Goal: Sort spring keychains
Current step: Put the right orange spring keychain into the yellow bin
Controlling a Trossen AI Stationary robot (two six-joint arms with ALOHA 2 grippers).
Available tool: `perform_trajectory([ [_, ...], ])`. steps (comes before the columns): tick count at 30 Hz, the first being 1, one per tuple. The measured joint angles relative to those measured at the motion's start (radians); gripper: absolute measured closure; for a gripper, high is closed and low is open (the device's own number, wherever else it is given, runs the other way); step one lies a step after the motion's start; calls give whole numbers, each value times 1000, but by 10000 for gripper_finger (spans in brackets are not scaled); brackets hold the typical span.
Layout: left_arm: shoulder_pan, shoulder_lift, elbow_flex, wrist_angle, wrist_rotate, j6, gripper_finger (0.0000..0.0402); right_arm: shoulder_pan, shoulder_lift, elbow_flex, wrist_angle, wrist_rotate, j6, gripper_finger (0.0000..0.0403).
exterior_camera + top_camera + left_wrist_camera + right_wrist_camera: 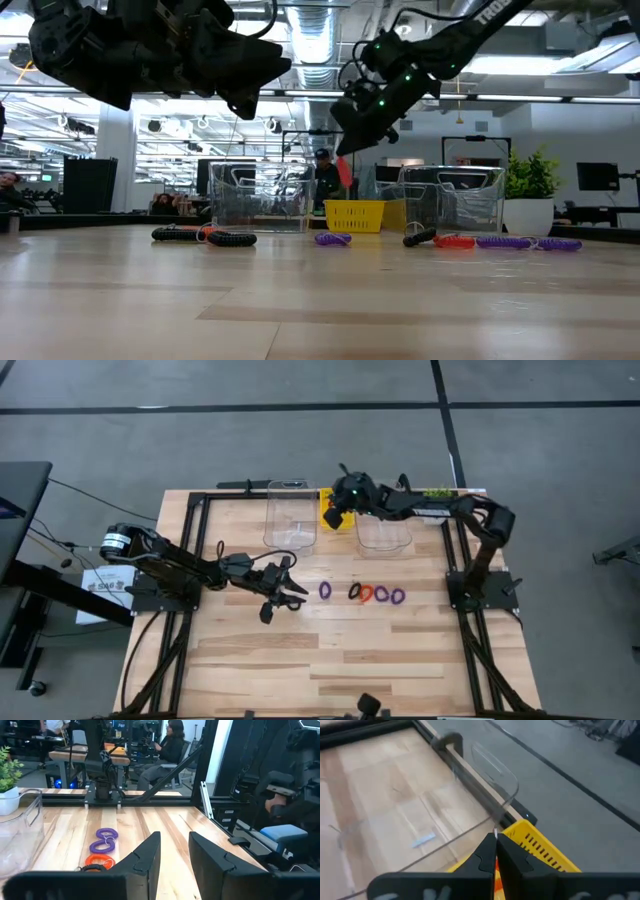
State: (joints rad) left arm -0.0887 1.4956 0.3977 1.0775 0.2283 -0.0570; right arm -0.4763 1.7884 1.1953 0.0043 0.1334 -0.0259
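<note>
On the far left of the high view, a white paper (103,582) with dark print lies by the left arm's base. The words are too small to read. In the low view, white letters show on the right arm near the top edge, but they are cut off and cannot be read.

The left pincer (287,593) hangs above the wooden surface (350,660), left of the row of rings. Its two dark fingers (145,862) are spread apart with nothing between them.

Next come the spring keychains. In the high view, five lie in a row on the surface: one purple ring (325,590) alone, then one black ring (354,592) touching one orange ring (366,594), then a purple ring (383,595) just beside them. One more purple ring (398,597) ends the row, so five show from above. The low view also shows black coils (232,238) lying on the surface below the left pincer.

Behind the row stand two clear bins, the left bin (289,515) and the right bin (383,530). One yellow basket (333,510) sits between them.

The right pincer (335,512) hangs over the yellow basket. Its fingers (485,857) are pressed together, pinching a thin orange-red piece (496,870) that hangs down below it (344,172).

A green plant (527,180) stands on the right, behind the surface.
</note>
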Motion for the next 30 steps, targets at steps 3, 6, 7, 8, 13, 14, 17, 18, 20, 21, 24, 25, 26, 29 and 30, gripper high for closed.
perform_trajectory([
  [3, 0, 0, -1, 0, 0, 0, 303, -11, 3, 3, -12, -1, 0, 400],
  [6, 0, 0, -1, 0, 0, 0, 303, -14, -1, 3, -36, -1, 0, 398],
  [7, 0, 0, -1, 0, 0, 0, 303, -17, -5, 3, -46, -1, 0, 398],
  [8, 0, 0, -1, 0, 0, 0, 303, -17, -7, 3, -49, -1, 0, 397],
  [13, 0, 0, -1, 0, 0, 0, 303, -24, -8, 3, -59, -1, -1, 392],
  [14, 0, 0, -1, 0, 0, 0, 303, -24, -8, 3, -56, -1, -1, 389],
  [17, 0, 0, -1, 0, 0, 0, 303, -24, -8, 3, -59, -1, -2, 377],
  [18, 0, 0, -1, 0, 0, 0, 303, -24, -8, 3, -58, -1, -2, 371],
  [20, 0, 0, -1, 0, 0, 0, 303, -24, -8, 3, -58, -1, -2, 359],
  [21, 0, 0, -1, 0, 0, 0, 303, -24, -8, 3, -60, -1, -3, 352],
  [24, 0, 0, -1, 0, 0, 0, 303, -24, -8, 3, -63, -1, -2, 334],
  [25, 0, 0, -1, 0, 0, 0, 303, -24, -8, 3, -67, -1, -2, 329],
  [26, 0, 0, -1, 0, 0, 0, 303, -24, -8, 3, -74, -1, -2, 325],
  [29, 0, 0, -1, 0, 0, 0, 303, -24, -8, 3, -97, -1, -9, 317],
  [30, 0, 0, -1, 0, 0, 0, 303, -24, -8, 3, -107, -1, -10, 317],
])
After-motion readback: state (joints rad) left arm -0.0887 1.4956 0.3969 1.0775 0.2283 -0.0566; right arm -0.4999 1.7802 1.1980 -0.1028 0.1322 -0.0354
